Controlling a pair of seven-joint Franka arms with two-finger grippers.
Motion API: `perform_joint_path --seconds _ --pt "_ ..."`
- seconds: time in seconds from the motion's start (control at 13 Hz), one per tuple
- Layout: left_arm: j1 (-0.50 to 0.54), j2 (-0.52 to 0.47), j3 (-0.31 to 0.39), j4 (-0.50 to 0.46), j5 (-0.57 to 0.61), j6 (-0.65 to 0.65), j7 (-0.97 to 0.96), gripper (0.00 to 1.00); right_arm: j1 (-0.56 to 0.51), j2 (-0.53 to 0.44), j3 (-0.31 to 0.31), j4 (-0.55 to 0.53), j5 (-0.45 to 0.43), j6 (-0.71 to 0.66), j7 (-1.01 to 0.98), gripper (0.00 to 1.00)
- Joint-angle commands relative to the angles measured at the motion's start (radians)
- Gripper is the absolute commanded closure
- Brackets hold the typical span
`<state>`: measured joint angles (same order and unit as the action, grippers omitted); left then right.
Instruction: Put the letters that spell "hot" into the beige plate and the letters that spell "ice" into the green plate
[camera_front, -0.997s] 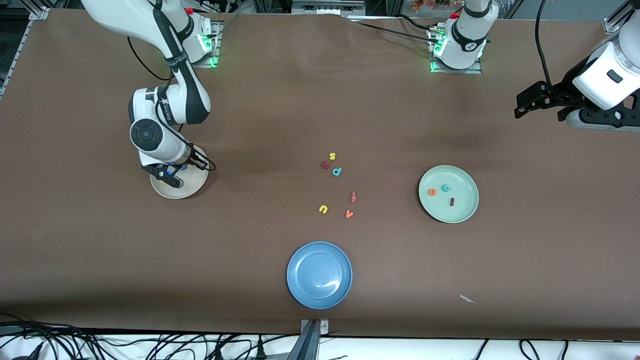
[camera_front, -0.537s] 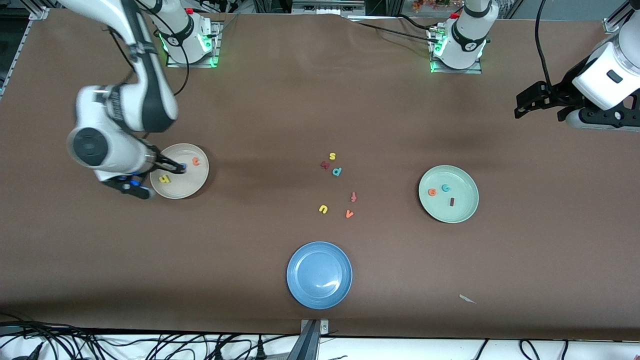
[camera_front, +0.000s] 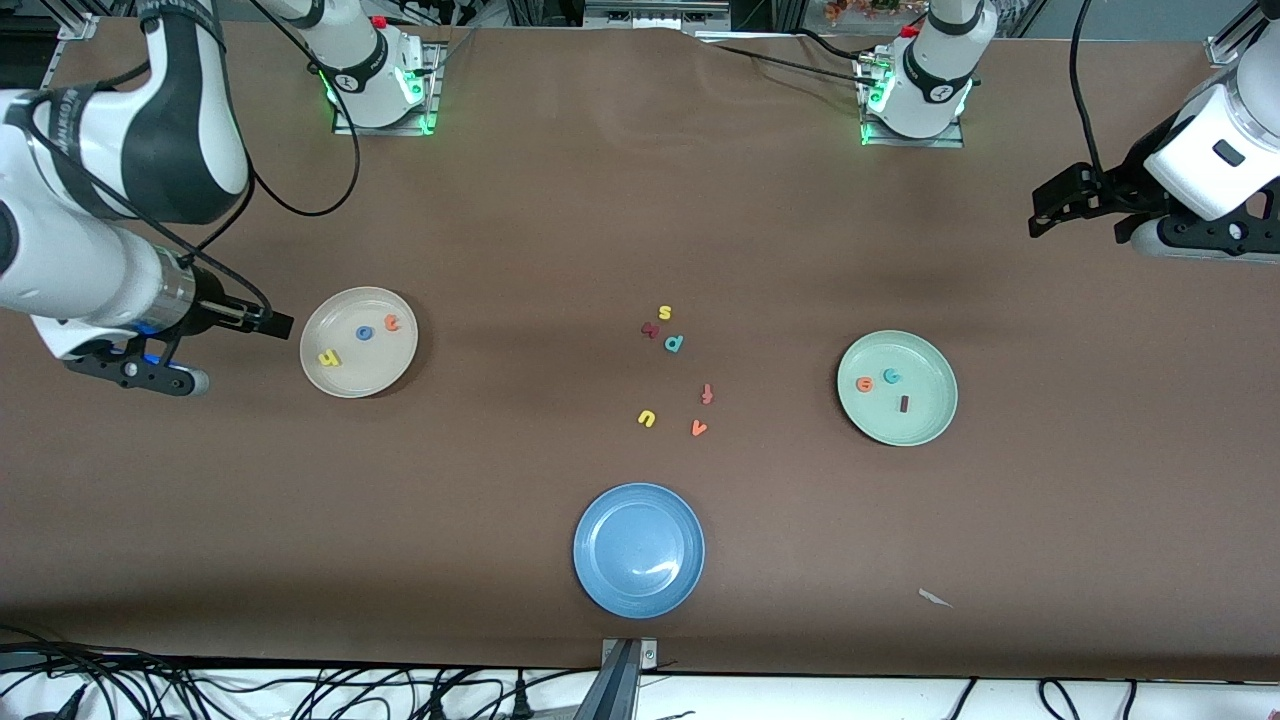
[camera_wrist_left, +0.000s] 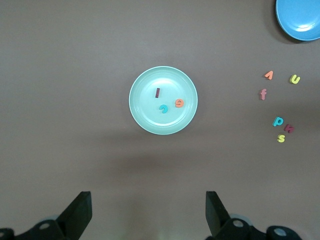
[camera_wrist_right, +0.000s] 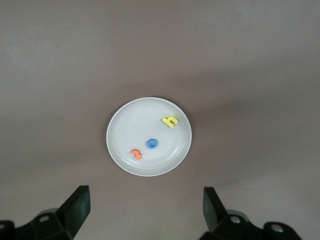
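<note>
As spelled: "hot" letters (camera_wrist_right: 152, 136), "ice" letters (camera_wrist_left: 165, 100).

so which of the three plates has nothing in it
The blue plate, the one nearest the front camera. The beige plate holds three letters, yellow, blue and orange, and the green plate holds three too: orange, teal and dark red.

The desk (camera_front: 560, 200) wears a matt brown covering, slightly wrinkled at its edge by the bases. The blue plate (camera_front: 639, 550) is glossy and catches a highlight. The beige plate (camera_front: 340, 375) and green plate (camera_front: 925, 420) look smooth with a soft sheen.
</note>
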<state>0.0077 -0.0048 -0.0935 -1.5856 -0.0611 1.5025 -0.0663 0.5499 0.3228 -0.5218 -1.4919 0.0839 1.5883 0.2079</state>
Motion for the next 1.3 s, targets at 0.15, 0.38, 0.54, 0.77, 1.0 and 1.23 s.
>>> perform_joint_path --seconds 0.15,0.38,0.54,0.77,1.0,1.23 --pt "-0.005 -0.012 0.003 -0.010 -0.016 0.010 0.000 0.00 -0.019 0.019 -0.038 0.119 0.025 -0.102 -0.148 0.00" --pt "-0.006 -0.012 0.003 -0.010 -0.014 0.010 0.000 0.00 -0.079 0.010 0.000 0.121 0.025 -0.102 -0.145 0.00" --pt "-0.005 -0.012 0.003 -0.010 -0.016 0.010 0.000 0.00 -0.241 0.005 0.170 0.122 0.014 -0.100 -0.140 0.00" --pt "-0.005 -0.012 0.003 -0.010 -0.016 0.010 -0.001 0.00 -0.482 -0.021 0.463 0.122 -0.103 -0.096 -0.134 0.00" --pt "-0.006 -0.010 0.003 -0.010 -0.016 0.010 -0.003 0.00 -0.561 -0.045 0.546 0.107 -0.138 -0.088 -0.136 0.01" --pt "-0.006 -0.010 0.003 -0.010 -0.014 0.010 -0.003 0.00 -0.594 -0.125 0.569 -0.020 -0.136 0.001 -0.137 0.01"
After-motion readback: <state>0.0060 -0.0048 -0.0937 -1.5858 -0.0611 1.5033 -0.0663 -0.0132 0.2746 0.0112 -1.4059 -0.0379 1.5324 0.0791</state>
